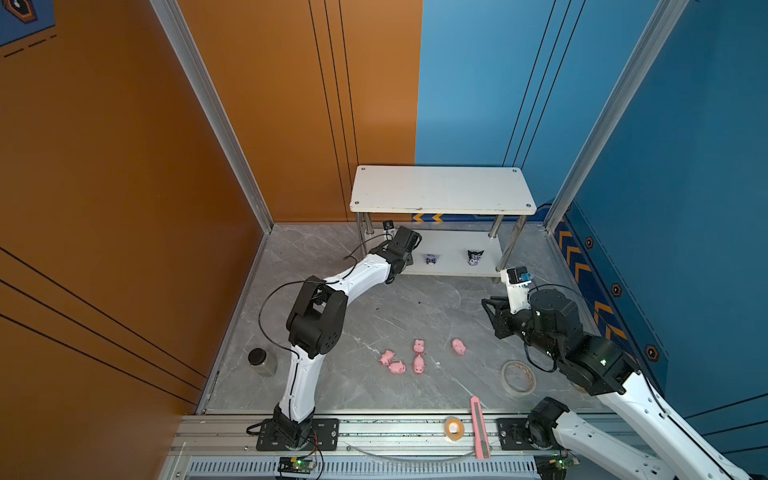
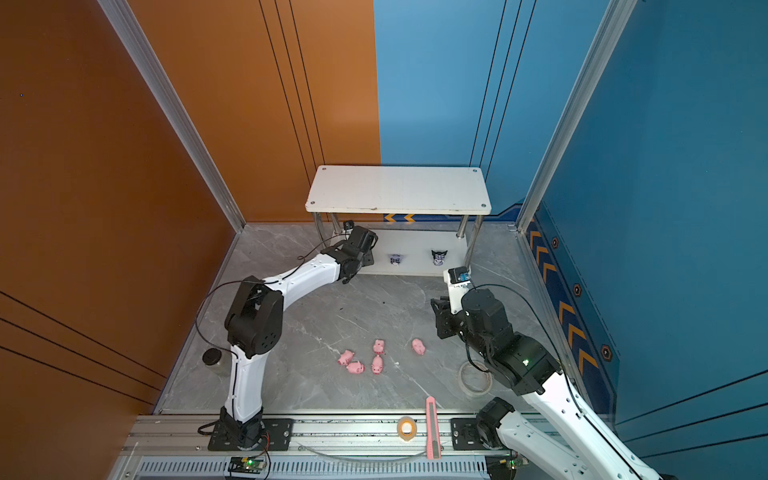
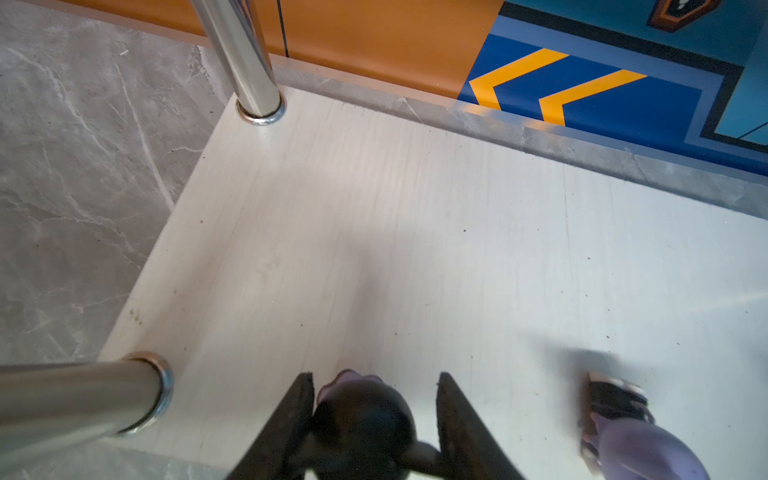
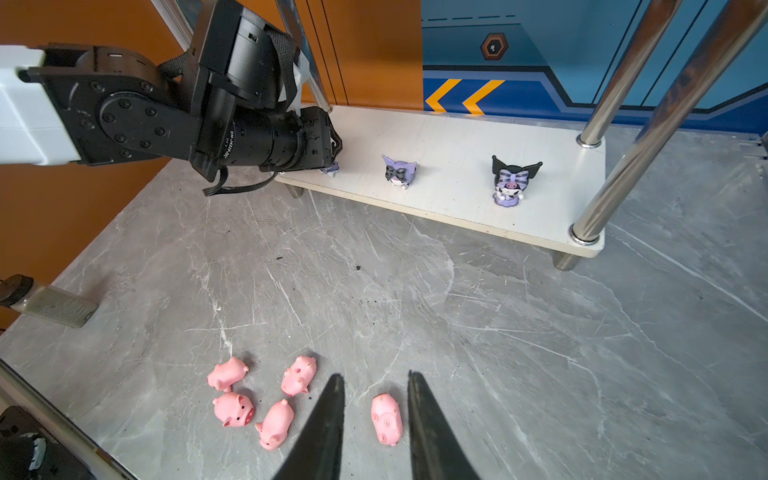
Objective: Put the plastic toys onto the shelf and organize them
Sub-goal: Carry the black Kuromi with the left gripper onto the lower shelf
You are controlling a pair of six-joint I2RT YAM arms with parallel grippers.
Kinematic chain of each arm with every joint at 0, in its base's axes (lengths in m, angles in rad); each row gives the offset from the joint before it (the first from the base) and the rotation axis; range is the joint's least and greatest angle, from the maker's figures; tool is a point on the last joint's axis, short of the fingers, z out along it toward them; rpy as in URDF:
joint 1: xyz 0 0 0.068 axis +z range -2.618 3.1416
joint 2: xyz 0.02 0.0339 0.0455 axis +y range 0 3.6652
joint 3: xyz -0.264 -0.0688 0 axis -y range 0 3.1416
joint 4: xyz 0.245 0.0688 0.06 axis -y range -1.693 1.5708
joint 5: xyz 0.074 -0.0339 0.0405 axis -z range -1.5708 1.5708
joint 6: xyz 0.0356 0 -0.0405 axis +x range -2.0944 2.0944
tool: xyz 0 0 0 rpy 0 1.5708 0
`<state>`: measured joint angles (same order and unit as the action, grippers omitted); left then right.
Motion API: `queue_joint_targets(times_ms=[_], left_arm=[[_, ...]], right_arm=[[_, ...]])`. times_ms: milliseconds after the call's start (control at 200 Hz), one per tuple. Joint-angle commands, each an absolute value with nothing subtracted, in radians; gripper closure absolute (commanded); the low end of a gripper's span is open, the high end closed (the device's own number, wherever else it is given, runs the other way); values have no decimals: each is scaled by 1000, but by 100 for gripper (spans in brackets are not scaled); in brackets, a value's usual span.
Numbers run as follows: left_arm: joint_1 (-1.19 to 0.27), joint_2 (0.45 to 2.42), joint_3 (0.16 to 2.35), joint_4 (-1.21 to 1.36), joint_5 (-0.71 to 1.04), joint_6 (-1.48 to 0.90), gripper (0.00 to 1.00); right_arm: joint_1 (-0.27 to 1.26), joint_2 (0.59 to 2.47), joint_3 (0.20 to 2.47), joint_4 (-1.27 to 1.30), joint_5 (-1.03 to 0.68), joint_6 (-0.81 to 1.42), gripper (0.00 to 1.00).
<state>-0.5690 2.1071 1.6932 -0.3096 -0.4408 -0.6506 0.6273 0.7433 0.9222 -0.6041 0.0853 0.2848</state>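
Note:
The shelf (image 1: 440, 191) stands at the back, and my left gripper (image 3: 376, 376) reaches onto its lower board (image 3: 374, 208). It is shut on a black-eared figurine (image 3: 361, 419) standing at the board's left end. Two more figurines (image 1: 431, 259) (image 1: 475, 257) stand on the same board to its right. Several pink pigs lie on the grey floor: a cluster (image 1: 387, 356) (image 1: 397, 367) (image 1: 419, 365) and a lone pig (image 1: 458, 345). My right gripper (image 4: 375, 375) hangs open above the floor. That lone pig (image 4: 387, 419) shows between its fingers, untouched.
A black-lidded jar (image 1: 262, 361) stands at the floor's left edge. A large tape roll (image 1: 517, 377) lies at the right, with a small roll (image 1: 454, 427) and a pink utility knife (image 1: 478, 428) by the front rail. Chrome legs (image 3: 249, 62) stand to the left of my left gripper.

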Motion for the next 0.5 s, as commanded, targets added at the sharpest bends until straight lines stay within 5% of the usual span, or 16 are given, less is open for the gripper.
queue_joint_targets(times_ms=[0, 496], left_arm=[[-561, 2118, 1703, -314, -446, -653, 63], [-557, 2118, 1664, -288, -442, -672, 43]], right_arm=[[616, 754, 914, -581, 58, 275, 71], [600, 753, 913, -581, 46, 277, 70]])
